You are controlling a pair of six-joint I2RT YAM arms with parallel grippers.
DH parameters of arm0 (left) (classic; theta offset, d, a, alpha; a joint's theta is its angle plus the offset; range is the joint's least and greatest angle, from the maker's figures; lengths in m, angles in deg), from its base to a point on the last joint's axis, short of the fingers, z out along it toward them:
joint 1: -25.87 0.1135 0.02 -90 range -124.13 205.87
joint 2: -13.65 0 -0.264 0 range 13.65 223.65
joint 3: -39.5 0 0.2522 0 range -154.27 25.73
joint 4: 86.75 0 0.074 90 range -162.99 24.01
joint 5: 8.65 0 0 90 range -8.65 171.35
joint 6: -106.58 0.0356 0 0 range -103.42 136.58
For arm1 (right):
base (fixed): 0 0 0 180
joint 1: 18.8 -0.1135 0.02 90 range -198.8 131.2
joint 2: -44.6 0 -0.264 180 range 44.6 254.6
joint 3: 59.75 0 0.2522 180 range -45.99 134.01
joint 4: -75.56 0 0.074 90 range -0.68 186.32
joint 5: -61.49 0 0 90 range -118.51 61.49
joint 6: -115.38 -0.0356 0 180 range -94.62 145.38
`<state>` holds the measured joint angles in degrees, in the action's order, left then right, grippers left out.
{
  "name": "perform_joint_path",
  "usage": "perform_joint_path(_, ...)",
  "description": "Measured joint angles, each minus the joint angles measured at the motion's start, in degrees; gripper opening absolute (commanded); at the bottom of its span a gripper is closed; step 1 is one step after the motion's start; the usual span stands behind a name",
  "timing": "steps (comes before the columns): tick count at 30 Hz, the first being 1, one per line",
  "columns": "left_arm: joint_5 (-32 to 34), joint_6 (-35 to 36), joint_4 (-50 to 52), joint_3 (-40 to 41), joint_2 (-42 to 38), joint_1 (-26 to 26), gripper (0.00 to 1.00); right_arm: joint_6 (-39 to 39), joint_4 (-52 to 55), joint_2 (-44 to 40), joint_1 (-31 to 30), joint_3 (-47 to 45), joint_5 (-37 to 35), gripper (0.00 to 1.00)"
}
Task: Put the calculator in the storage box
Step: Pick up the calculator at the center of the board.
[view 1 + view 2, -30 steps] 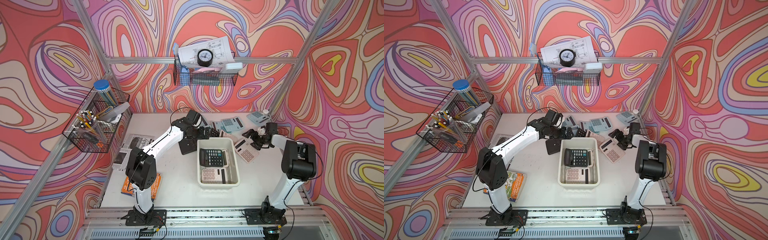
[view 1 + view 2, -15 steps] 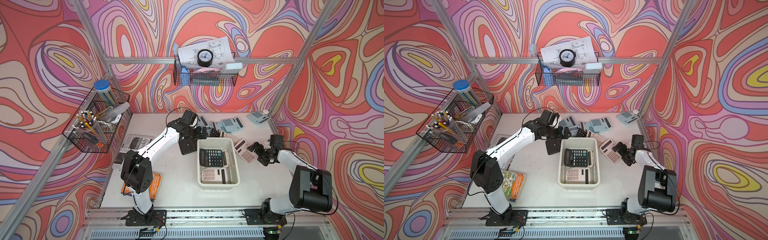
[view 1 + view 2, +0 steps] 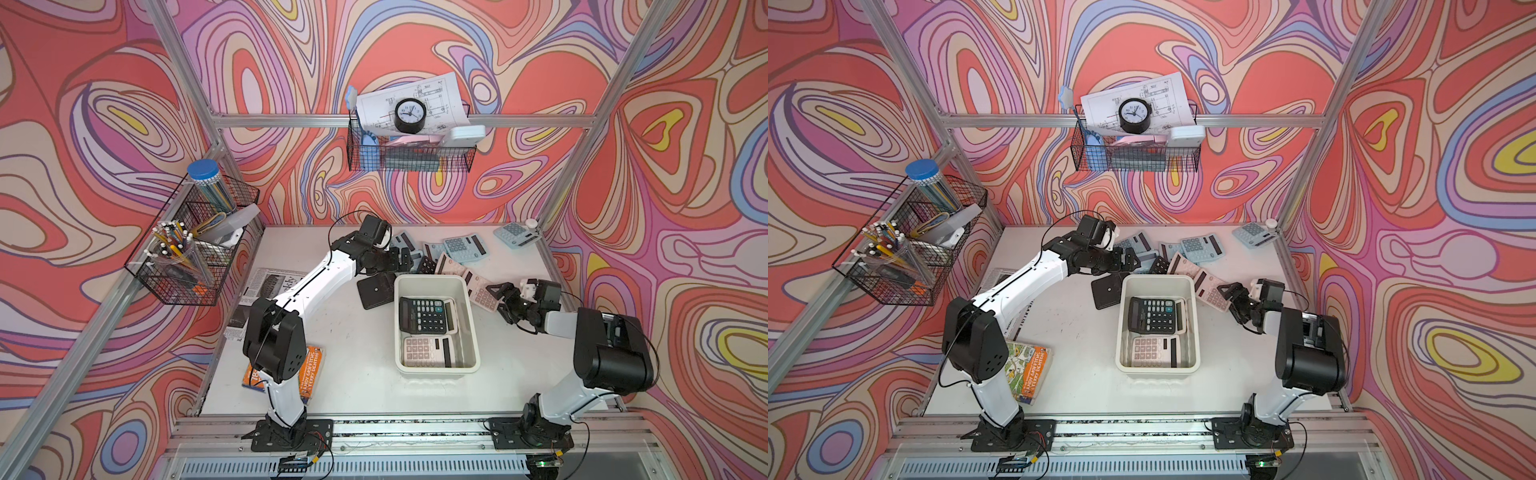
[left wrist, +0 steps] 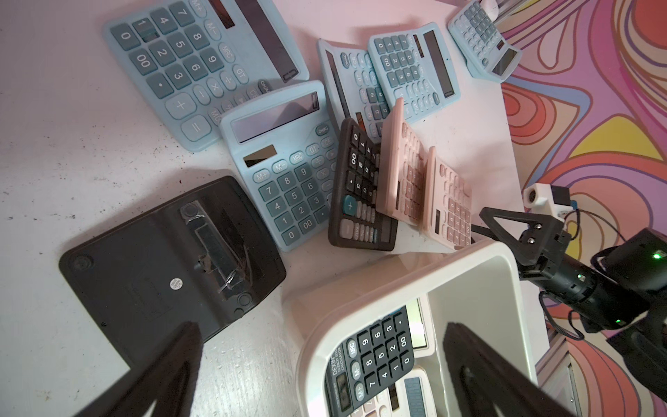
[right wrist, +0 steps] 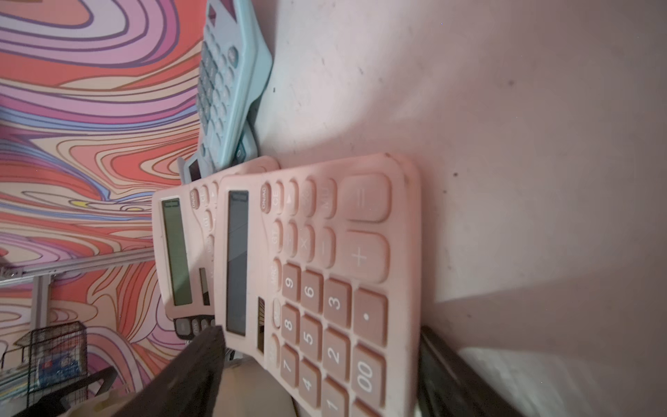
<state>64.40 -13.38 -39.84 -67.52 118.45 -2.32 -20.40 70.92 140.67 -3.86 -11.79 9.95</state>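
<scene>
**Straddling a pink calculator beside the storage box**

In both top views the right gripper [image 3: 503, 301] is hanging low at about 3 o'clock of the storage box [image 3: 428, 286]. Its jaws are standing either side of the near end of a pink calculator [image 3: 481, 292], which is lying on the table just outside the box wall at 2 o'clock. A black calculator [image 3: 422, 314] and a pale calculator [image 3: 426, 351] are lying inside the box. The left gripper [image 3: 405, 259] is hovering at about 11 o'clock of the box, over the scattered calculators.

In the left wrist view the left gripper's jaws are gaping fully wide and holding nothing. The box rim and a face-down black calculator [image 4: 169, 260] are lying beneath them.

In the right wrist view the dark fingers [image 5: 187, 368] are flanking the pink calculator, which is partly overlapping a second pink calculator [image 5: 180, 252]. The jaws are standing wide, but the blur is hiding whether the pads are pressing its edges, so I cannot tell if it is gripped.

The grasp looks to be the step in hand. The next move is calling for a firm close across the calculator's width and a lift clear of its neighbour and the rim. A short carry toward 9 o'clock would then put it over the box's free room for release.
</scene>
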Motion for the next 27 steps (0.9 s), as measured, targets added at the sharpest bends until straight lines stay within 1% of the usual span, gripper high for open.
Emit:
perform_joint_path(4,-1.0,0.0,-0.5,-0.3,1.4,0.0,0.98,-3.3,-5.1,0.7,0.0,-2.1,1.4,0.66)
perform_joint_path(9,-1.6,-0.1,-0.6,-0.4,2.4,0.0,0.98,-6.3,-7.0,1.6,0.0,-2.8,2.8,0.55)
perform_joint_path(11,-1.8,-0.1,-0.6,-0.4,2.4,0.0,0.99,-7.1,-7.3,1.8,0.0,-3.0,3.2,0.47)
perform_joint_path(15,-2.0,-0.3,-0.7,-0.2,2.3,0.0,0.98,-8.3,-7.9,2.0,0.0,-3.1,4.0,0.26)
perform_joint_path(16,-2.0,-0.4,-1.0,0.2,2.1,0.0,0.99,-8.6,-7.9,2.0,-0.1,-3.1,4.2,0.22)
perform_joint_path(18,-2.0,-0.5,-1.3,1.9,1.3,0.0,0.98,-8.5,-8.6,1.6,-0.1,-3.1,5.4,0.17)
perform_joint_path(21,-1.7,-0.7,-1.4,5.5,-1.4,0.0,0.98,-8.5,-8.5,-1.1,0.0,-3.1,5.8,0.1)
perform_joint_path(27,-0.3,-1.8,-1.5,12.6,-10.3,0.1,0.99,-7.2,-0.5,-8.2,-0.1,-3.0,4.7,0.08)
